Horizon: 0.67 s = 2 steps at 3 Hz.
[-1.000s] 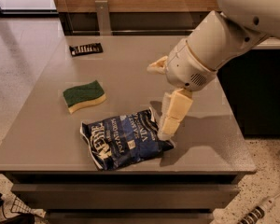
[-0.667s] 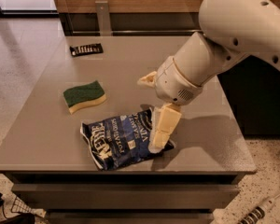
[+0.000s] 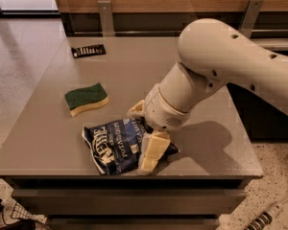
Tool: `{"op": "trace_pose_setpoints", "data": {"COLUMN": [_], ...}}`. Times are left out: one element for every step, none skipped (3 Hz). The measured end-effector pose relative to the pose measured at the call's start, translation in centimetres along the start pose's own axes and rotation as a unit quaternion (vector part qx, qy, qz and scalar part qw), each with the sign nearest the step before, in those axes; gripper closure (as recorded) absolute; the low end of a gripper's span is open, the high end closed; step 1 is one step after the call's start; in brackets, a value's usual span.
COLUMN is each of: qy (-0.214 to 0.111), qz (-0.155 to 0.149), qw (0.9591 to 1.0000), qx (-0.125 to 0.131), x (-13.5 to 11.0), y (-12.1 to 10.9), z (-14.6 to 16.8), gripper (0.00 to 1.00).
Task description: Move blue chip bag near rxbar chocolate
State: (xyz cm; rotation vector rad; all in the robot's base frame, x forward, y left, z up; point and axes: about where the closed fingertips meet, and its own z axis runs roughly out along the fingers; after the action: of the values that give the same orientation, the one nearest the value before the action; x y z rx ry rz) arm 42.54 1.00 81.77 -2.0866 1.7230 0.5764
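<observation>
Lowered and swung left since 1.0 s ago, the arm (image 3: 216, 56) now has the tool (image 3: 145, 132) down on the right end of the chip bag (image 3: 116, 145). Bag looks to be in the same spot as before, crumpled, at the front of the worktop (image 3: 134, 61) near the front edge.

Tool is released, jaws spread: 1 lies low along the bag's right edge, the other shows by its upper right corner, bag end between them. Not clamped as far as I can see, so no grip and nothing lifted.

Behind the bag to the left, near but apart: green-and-yellow sponge (image 3: 86, 98), flat, untouched. Farthest back, far left corner: chocolate bar (image 3: 88, 51), small black wrapper with white print, lying flat. Bag and bar are well apart, sponge roughly between them.

Progress: early. Reach looks done, approach about finished. Left to do: clamp the bag, lift or drag it, carry it back-left past the sponge, set it just beside the bar, let go. My guess is the crinkly foil may slip from an edge pinch.
</observation>
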Motion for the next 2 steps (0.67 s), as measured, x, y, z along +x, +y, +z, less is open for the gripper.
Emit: {"op": "trace_pose_setpoints", "data": {"qy": [0.002, 0.003], "qz": [-0.001, -0.003], "qw": [1.0000, 1.0000], "qx": [-0.002, -0.002], "x": [-0.07, -0.19], "y": [0.17, 0.26], "z": [0.18, 0.19], "gripper": [0.41, 0.65]}}
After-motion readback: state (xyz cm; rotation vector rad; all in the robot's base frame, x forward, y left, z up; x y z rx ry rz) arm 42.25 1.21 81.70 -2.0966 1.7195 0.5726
